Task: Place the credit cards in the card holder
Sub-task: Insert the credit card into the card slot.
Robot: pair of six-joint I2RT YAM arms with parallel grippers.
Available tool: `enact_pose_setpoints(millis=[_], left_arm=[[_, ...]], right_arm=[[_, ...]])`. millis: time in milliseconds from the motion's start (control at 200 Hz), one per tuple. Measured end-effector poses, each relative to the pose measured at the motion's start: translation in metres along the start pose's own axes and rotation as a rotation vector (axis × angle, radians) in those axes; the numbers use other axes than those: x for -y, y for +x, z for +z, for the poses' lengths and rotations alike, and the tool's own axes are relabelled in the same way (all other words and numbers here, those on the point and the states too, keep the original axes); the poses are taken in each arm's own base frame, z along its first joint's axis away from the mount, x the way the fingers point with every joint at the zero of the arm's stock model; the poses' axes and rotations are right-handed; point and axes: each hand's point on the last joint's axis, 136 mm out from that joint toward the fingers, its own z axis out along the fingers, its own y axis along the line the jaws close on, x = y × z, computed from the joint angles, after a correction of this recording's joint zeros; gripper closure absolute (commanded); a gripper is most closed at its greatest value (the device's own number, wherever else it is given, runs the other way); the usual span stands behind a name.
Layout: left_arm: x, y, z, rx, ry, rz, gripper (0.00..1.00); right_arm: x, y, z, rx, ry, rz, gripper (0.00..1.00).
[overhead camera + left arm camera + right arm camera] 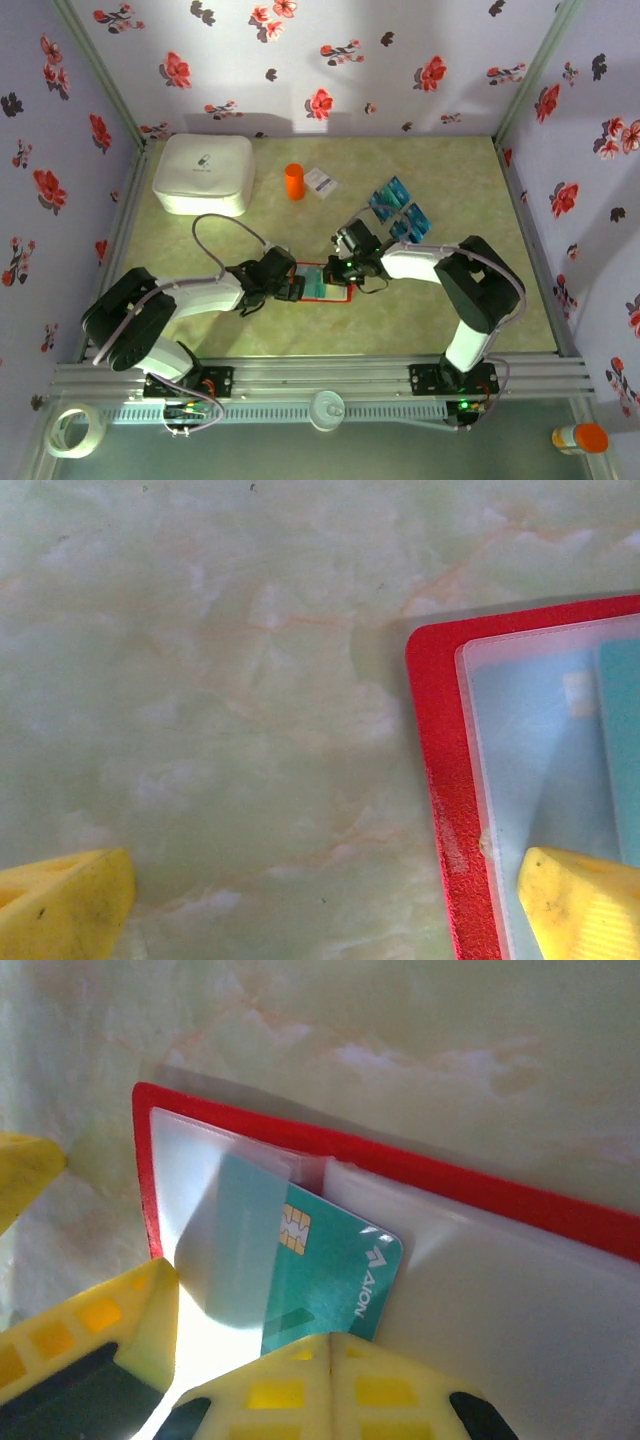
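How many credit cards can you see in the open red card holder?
1: a teal card lies on the red card holder, its left part tucked under the clear pocket. Others may be hidden behind the frosted pockets.

A robot test cell: floral-papered walls (330,60) enclose a marbled tabletop (385,328) behind an aluminium rail (300,378).

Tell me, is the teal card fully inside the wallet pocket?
Partly in: teal card has one end under the clear pocket; logo side sticks out.
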Motion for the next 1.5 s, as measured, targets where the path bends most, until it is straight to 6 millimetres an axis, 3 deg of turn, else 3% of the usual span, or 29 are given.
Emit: enact_pose_setpoints(millis=[155, 430, 785, 1105, 1500], left_arm=[[0.0, 0.0, 0.0, 0.0, 0.0, 0.0, 0.0], [0.0, 0.0, -0.001, 0.0, 0.001, 0.0, 0.0], [0.0, 0.0, -0.003, -0.003, 0.012, -0.004, 0.0], [-0.001, 0.001, -0.003, 0.008, 0.018, -0.009, 0.0], [-0.001, 0.0, -0.003, 0.012, 0.019, -0.011, 0.0]], right_arm=[[-0.013, -0.002, 0.011, -0.013, 0.001, -0.031, 1.0], [-0.015, -0.001, 0.015, -0.015, 0.012, -0.038, 1.0], [-0.029, -0.007, -0.013, 0.042, 0.014, -0.06, 0.99], [-0.021, 0.0, -0.015, 0.034, 0.07, -0.056, 1.0], [-0.007, 0.011, 0.002, -0.013, 0.124, -0.056, 1.0]])
